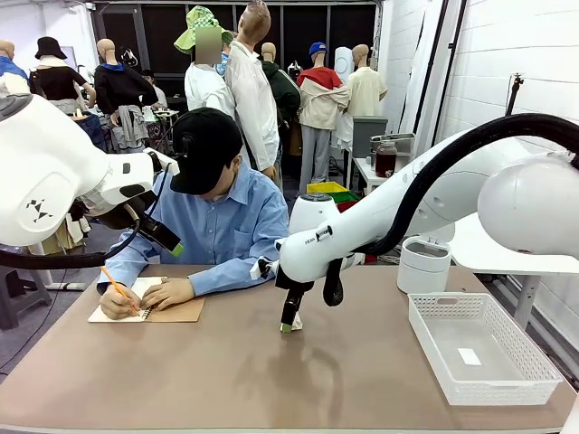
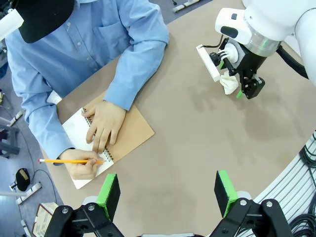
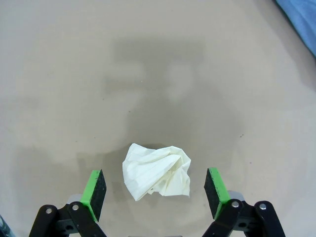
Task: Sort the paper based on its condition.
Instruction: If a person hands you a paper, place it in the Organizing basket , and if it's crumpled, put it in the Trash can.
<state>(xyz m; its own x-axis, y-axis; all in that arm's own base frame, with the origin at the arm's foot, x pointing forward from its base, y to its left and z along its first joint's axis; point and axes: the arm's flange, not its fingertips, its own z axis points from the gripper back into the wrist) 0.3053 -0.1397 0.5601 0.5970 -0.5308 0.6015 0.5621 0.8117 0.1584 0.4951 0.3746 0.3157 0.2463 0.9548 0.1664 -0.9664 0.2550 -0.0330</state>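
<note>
You're early, I'd judge: crumpled paper (image 3: 157,170) lies on the desk (image 1: 226,371), well left of the basket (image 1: 488,395), between the wide-open right gripper (image 3: 155,191) fingers, ungripped. Left gripper (image 2: 168,192) is wide too and holds nothing. Pickup and sorting remain.

A crumpled wad of thin white paper (image 3: 157,171), creased and balled up, sits low centre against the tan tabletop (image 3: 158,74).

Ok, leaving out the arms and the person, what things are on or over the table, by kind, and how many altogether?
Crumpled paper ball: 1
Notebook: 1
Pencil: 1
White basket: 1
White round tub: 1
Total: 5
</note>
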